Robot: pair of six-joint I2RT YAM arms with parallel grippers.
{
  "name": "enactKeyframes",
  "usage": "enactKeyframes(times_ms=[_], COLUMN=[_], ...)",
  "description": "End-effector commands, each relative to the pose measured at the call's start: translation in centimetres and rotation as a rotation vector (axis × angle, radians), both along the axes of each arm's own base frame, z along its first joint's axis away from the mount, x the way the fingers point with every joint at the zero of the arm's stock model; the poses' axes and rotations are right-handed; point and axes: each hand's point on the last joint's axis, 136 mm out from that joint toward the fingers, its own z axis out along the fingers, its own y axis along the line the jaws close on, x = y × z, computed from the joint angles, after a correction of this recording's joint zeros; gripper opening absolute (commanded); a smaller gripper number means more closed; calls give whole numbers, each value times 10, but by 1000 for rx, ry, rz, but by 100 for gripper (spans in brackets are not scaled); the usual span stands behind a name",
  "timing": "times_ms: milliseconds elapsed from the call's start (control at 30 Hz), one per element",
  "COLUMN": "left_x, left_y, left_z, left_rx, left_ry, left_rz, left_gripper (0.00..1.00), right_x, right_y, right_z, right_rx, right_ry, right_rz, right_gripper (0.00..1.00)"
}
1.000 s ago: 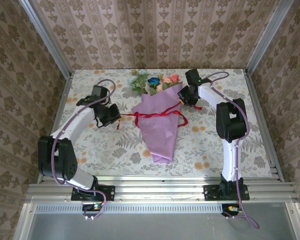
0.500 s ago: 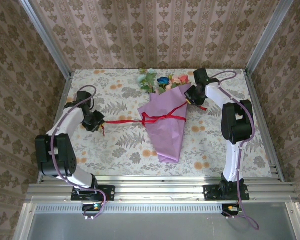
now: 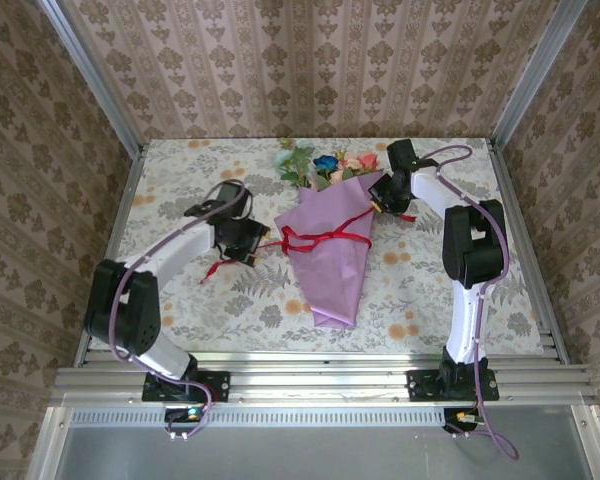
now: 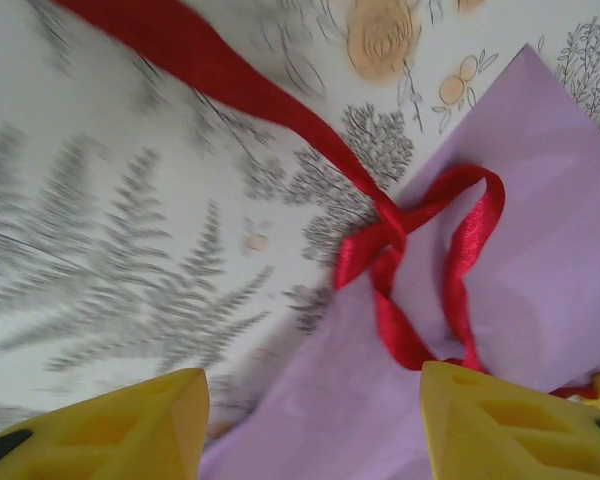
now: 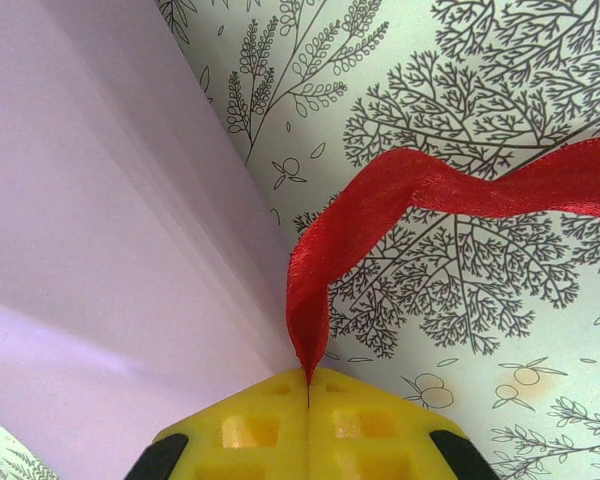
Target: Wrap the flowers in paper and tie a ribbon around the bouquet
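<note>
At the near edge, an aluminium rail [image 3: 320, 380] carries the 2 arm bases. Beyond it lies the floral tablecloth [image 3: 430, 290], walled on 3 sides by patterned wallpaper [image 3: 320, 70]. The bouquet [image 3: 330, 265] lies mid-table, tip toward the rail, with the ribbon [image 3: 320, 238] looped across its paper. The left gripper [image 3: 248, 247] is at the cone's left edge, jaws apart around nothing. The right gripper [image 5: 308, 385], jaws together, pinches a ribbon end beside the cone's far right corner. The flowers [image 3: 325, 163] poke out farthest back. Bare cloth flanks both sides.
</note>
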Motion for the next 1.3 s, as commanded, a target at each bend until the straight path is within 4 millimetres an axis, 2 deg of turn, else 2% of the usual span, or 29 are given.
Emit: enactKeyframes(times_ms=[0,33,67,100,200,333,400,533,667,833,1100,1267], left_x=[33,40,41,44,42,47,49,48,43,42,43,46], left_y=[-7,-9,-22,-27,-39,-40,-36,-35,-31,-28,-26,-29], left_z=[-15,-20,-24,-28,-48,-65,-69,-73,-75,-73,-68,-66], left_rx=[-75,-73,-73,-74,-83,-97,-76,-82,-79,-85,-91,-102], left_ry=[63,72,79,96,194,223,230,226,219,201,174,161], left_rz=[296,318,305,308,315,363,352,342,346,342,337,330], left_gripper=[57,57,57,57,55,49,41,19,7,3,0,0], right_x=[-9,-8,-8,-9,-9,-8,-8,-12,-22,-33,-53,-63], right_y=[3,4,4,4,5,7,7,7,3,3,23,35], right_z=[-9,-9,-9,-10,-15,-14,-13,-6,-6,-8,4,2], right_rx=[7,9,11,12,15,25,27,25,17,30,111,146], right_ry=[33,32,30,33,40,36,33,28,42,65,70,99], right_rz=[26,28,29,31,30,29,31,35,29,10,-67,-111], right_gripper=[0,0,0,0,0,0,1,9,21,30,34,36])
